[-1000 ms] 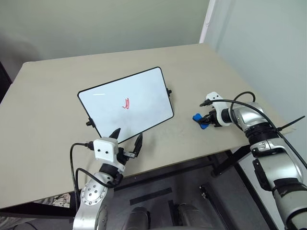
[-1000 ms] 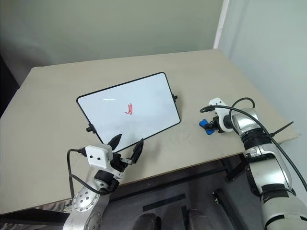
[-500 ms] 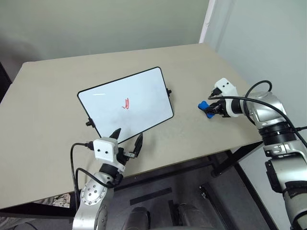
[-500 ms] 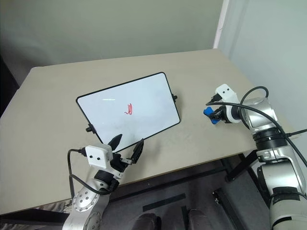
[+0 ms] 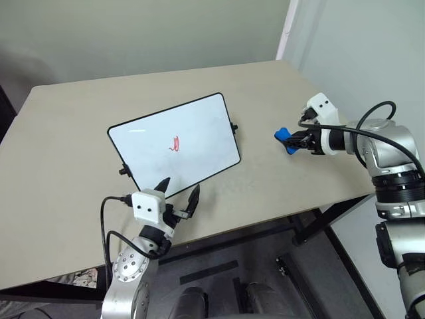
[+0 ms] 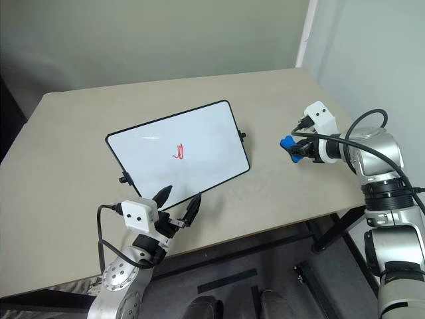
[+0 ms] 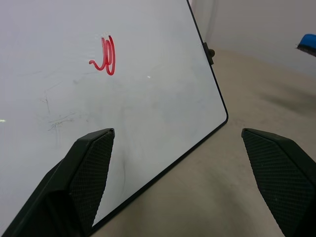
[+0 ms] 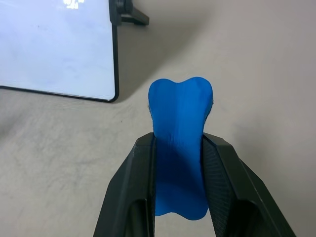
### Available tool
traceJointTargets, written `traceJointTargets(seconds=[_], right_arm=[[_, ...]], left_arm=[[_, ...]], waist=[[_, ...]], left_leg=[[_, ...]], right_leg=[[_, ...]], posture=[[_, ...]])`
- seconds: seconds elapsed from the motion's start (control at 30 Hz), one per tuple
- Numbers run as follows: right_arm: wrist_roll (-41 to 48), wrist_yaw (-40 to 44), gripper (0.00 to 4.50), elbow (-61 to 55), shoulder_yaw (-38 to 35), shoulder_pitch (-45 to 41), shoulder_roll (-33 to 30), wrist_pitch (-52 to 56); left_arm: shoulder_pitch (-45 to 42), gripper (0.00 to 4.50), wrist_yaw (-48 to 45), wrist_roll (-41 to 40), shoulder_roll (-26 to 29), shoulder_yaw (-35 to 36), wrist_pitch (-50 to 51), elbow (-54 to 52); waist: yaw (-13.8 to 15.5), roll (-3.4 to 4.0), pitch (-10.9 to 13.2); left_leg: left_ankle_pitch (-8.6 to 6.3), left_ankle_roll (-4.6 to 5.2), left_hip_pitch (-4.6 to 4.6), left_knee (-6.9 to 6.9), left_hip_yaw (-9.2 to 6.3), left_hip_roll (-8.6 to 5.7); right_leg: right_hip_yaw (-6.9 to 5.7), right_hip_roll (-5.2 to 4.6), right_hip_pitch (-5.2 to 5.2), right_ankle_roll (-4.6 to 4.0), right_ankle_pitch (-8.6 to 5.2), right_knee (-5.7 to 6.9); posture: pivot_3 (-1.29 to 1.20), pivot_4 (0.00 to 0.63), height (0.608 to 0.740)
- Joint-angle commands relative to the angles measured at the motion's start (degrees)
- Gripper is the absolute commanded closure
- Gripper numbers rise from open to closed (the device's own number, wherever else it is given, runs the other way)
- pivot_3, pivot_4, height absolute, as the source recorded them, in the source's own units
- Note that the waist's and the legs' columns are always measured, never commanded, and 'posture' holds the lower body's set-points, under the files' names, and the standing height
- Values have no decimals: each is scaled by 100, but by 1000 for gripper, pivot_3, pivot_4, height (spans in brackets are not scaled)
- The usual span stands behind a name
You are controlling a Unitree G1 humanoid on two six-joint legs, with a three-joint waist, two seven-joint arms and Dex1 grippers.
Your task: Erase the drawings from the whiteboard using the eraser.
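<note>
Up off the table point(image 5: 80, 133) went the right hand point(image 5: 297, 140) with the eraser point(image 5: 284, 137); a second ago it sat low near the table's right edge, and now it is higher in the right middle of the frame.

Near the bottom of the frame, the left hand point(image 5: 178, 197) hangs with its two black fingers spread wide. It holds nothing and sits just beside the low edge of the whiteboard point(image 5: 199, 156).

Farther up, in the middle of the frame, the whiteboard stands tilted on the table. The drawings point(image 5: 175, 143) are a small red scribble near its center.

To the right, well apart from the board, the right hand's fingers pinch the bright blue eraser by its sides, with the front end poking out past the tips.

The eraser looks small and light, so this side grip should hold. The board looks smooth and stiff, but it may tip or slide if pushed hard, so a soft wipe seems best.
</note>
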Motion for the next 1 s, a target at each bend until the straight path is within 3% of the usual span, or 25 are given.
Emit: traceJointTargets(seconds=[0.03,1.0], right_arm=[[105,-71,3180,-204,-180,-53,-119,-11],[239,-180,3180,-42,-76,-148,8,-162]], left_arm=[[-49,0,-42,-53,23,-24,-70,-80],[-12,0,411,446,66,104,-292,-319]], waist=[[0,0,0],[1,0,0]], left_leg=[[0,0,0,0,0,0],[0,1,3,2,0,0]], right_leg=[[0,0,0,0,0,0],[0,0,-3,2,0,0]], posture=[[0,150,727],[0,150,727]])
